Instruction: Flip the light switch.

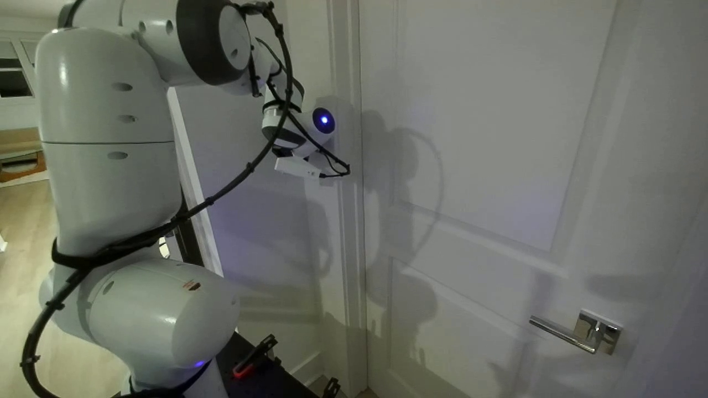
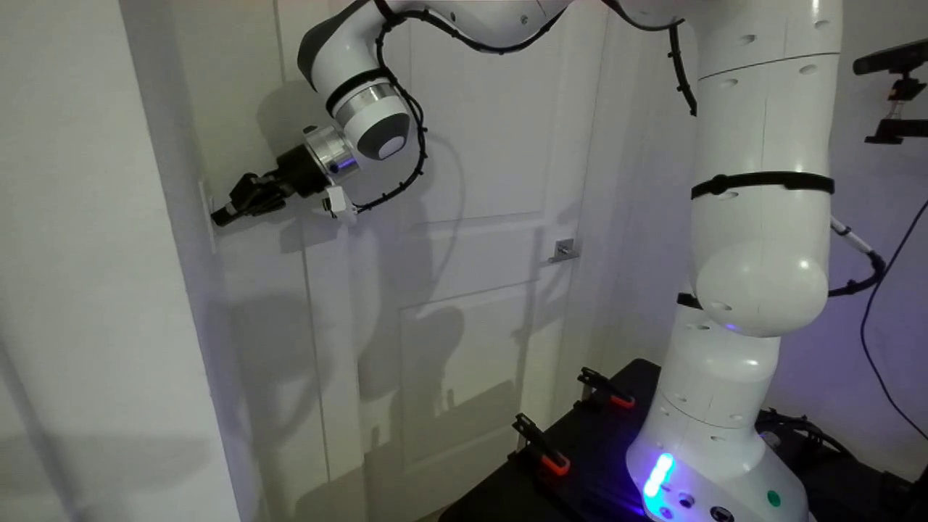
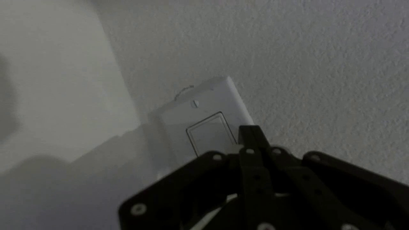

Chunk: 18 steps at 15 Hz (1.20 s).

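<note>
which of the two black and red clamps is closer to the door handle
In an exterior view, the upper-right clamp is; the lower-left clamp sits farther from the door handle.

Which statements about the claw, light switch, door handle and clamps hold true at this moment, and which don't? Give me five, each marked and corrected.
1. In the wrist view, the claw partly covers the light switch. True.
2. The door handle is a lever. True.
3. The claw is spread wide open. False: it is shut.
4. Two clamps with red parts sit at the edge of the black tabletop. True.
5. The claw grips the door handle. False: the two are well apart.
</note>
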### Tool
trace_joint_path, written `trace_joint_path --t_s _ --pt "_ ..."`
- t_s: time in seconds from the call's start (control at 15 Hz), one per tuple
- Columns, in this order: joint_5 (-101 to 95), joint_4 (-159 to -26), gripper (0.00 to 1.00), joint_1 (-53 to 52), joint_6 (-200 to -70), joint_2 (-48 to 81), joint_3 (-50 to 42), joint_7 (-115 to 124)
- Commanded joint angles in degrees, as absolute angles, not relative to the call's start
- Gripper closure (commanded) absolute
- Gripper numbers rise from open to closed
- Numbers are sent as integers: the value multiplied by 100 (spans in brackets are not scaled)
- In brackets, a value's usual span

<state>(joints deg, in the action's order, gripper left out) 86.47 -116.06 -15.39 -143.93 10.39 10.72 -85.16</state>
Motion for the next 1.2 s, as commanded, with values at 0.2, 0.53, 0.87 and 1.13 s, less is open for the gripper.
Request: trace_joint_path --t_s 0.2,0.53,0.87,1.13 --pt "8301 -11427 100 -1535 -14558 1137 1133 -8335" --pt "8077 -11413 100 -1587 -14884 1168 1182 -8348" --pt "8177 -11385 100 -1547 -14958 1055 1238 -8472" --pt "8167 -11446 100 -1534 -14982 954 1230 -8468"
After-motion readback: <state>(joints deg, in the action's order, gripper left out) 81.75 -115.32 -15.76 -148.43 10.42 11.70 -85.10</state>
